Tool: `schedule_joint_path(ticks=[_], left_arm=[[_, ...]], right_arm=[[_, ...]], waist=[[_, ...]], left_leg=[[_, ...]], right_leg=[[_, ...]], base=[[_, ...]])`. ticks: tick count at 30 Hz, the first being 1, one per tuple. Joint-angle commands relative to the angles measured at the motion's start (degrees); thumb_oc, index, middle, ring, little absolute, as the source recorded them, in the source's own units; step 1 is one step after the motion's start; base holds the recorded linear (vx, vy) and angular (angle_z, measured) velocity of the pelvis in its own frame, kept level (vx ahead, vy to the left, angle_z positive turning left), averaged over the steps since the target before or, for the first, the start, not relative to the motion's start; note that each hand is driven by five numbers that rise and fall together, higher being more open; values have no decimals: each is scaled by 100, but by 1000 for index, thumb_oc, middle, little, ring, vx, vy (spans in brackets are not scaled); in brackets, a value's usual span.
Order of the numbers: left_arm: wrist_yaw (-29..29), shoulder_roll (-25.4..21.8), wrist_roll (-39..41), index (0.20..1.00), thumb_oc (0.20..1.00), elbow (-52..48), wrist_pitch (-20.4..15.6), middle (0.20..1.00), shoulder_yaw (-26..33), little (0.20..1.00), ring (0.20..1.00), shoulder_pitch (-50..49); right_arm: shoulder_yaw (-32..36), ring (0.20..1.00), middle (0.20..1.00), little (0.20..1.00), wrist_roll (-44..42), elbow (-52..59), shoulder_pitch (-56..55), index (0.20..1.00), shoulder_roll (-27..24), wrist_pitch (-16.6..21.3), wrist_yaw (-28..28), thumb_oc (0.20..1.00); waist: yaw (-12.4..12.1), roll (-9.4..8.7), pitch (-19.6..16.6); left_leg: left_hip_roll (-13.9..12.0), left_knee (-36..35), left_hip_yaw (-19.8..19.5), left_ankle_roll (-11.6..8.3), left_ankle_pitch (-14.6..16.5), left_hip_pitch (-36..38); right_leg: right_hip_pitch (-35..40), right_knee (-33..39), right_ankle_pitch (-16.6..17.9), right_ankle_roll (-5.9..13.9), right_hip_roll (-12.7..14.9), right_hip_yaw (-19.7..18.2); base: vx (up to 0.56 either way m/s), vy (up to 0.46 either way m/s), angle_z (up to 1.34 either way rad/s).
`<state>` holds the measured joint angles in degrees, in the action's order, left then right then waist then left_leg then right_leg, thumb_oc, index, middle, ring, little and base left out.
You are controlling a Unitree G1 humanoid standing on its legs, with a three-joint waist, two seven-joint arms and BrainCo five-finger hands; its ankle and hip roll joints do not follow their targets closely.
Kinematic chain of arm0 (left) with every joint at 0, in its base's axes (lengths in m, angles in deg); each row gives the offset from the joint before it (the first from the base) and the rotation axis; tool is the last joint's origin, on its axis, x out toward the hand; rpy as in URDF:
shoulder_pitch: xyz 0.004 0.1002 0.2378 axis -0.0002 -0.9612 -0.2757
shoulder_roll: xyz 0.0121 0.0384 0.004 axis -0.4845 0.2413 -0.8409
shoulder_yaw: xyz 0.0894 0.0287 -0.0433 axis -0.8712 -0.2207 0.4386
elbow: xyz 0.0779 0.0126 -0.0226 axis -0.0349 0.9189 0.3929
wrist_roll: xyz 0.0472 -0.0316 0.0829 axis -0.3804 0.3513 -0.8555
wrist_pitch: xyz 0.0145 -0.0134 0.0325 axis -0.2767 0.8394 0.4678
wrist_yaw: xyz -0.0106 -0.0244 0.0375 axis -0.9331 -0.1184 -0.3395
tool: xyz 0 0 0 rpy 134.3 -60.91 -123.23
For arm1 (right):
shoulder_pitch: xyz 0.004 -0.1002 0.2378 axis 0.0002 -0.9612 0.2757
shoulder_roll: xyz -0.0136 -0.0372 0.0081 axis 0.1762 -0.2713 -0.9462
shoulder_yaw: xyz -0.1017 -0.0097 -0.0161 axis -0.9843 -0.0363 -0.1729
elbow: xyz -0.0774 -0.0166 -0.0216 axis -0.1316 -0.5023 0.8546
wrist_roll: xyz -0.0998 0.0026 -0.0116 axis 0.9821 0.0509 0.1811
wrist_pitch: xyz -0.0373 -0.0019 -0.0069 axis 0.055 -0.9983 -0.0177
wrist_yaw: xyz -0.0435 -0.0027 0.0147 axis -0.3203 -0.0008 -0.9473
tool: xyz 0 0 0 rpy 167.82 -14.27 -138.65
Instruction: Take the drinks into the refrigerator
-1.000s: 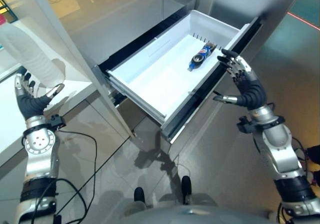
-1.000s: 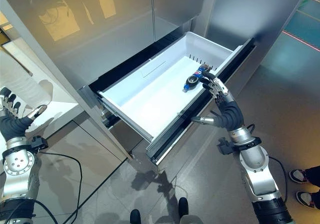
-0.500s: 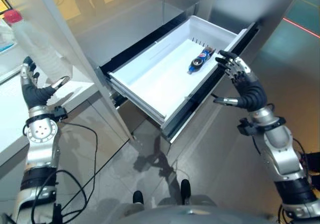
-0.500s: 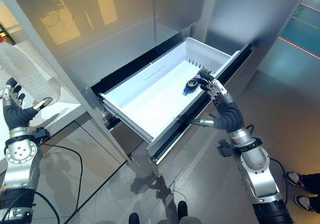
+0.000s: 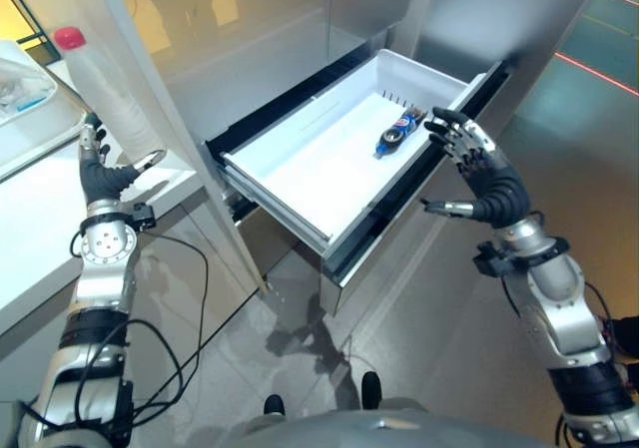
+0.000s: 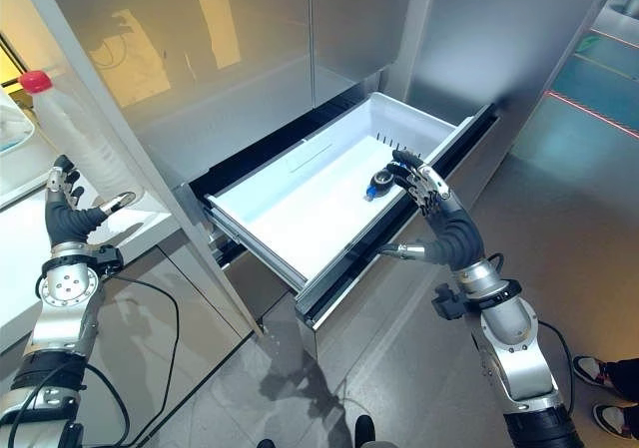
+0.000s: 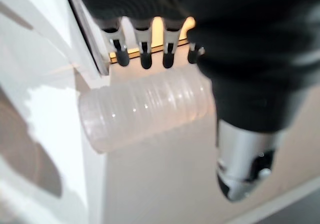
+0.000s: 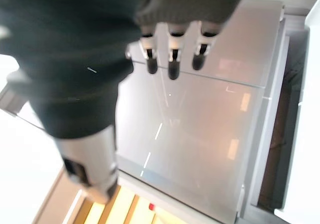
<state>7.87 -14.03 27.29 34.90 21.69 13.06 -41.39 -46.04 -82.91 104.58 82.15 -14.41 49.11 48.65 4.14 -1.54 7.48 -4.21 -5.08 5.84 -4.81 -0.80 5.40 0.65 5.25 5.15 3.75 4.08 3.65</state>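
One soda bottle point(image 5: 397, 132) sits in the freezer drawer point(image 5: 300, 159); left robot hand point(image 5: 103, 176) is open beside a clear, crushable-looking bottle point(image 5: 105, 94) low down, right robot hand point(image 5: 479, 169) spread loose.

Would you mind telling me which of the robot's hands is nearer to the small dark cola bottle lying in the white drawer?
The right hand, open, hovers at the drawer's front edge right beside the small dark cola bottle. The left hand is far across, at a clear red-capped bottle.
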Motion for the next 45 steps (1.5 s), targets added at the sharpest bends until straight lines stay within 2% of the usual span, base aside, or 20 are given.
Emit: schedule_joint_path(ticks=[1,11,15,18,27,32,36,45], left_arm=[[-419,-100,-140,1000,1000,437,-54,1000,-608,1000,1000,839],[-527,136,-107,1000,1000,707,-80,1000,-891,1000,1000,1046],[-697,195,223,1000,1000,687,-194,1000,-1050,1000,1000,1210],[-825,229,366,1000,1000,676,-204,1000,-1255,1000,1000,1432],[-1169,710,535,1000,1000,755,-179,1000,-1949,1000,1000,1883],[-1305,853,513,1000,1000,815,-131,1000,-2219,1000,1000,2054],[-1560,765,384,1000,1000,787,-11,1000,-2370,1000,1000,2066],[-1384,887,79,1000,1000,1039,-2,1000,-2371,1000,1000,2296]], right_arm=[[270,1000,1000,1000,-258,609,256,1000,102,250,1,1000],[233,1000,1000,1000,-350,750,279,1000,94,278,82,1000],[216,1000,1000,1000,-436,769,240,1000,87,285,131,1000],[196,1000,1000,1000,-460,789,233,1000,109,280,171,1000],[41,1000,1000,1000,-494,781,316,1000,155,280,227,1000],[-41,1000,1000,1000,-479,788,376,1000,210,272,249,1000],[1,1000,1000,1000,-519,806,309,1000,272,228,313,1000],[-48,1000,1000,1000,-543,846,297,1000,286,198,403,1000]], waist=[[388,-6,63],[500,-5,64],[559,37,41],[596,73,20],[664,126,-16],[684,139,-16],[683,157,-32],[695,157,-6]], left_leg=[[316,739,-293,426,1002,43],[270,687,-282,400,979,90],[266,617,-263,402,961,154],[275,590,-259,412,957,178],[310,535,-293,422,927,205],[321,525,-310,434,917,201],[320,493,-327,441,907,226],[315,451,-337,437,876,231]], right_leg=[[168,-798,-1108,45,-55,197],[161,-771,-1109,1,-121,112],[198,-720,-1081,6,-125,77],[221,-709,-1075,15,-125,72],[281,-655,-1046,36,-93,76],[279,-674,-1044,45,-89,91],[291,-671,-1046,48,-85,100],[272,-694,-1047,56,-89,120]], base=[[0,0,0],[1,-4,0],[0,0,0],[0,0,0],[-4,5,3],[-7,3,12],[6,-2,7],[0,0,0]])
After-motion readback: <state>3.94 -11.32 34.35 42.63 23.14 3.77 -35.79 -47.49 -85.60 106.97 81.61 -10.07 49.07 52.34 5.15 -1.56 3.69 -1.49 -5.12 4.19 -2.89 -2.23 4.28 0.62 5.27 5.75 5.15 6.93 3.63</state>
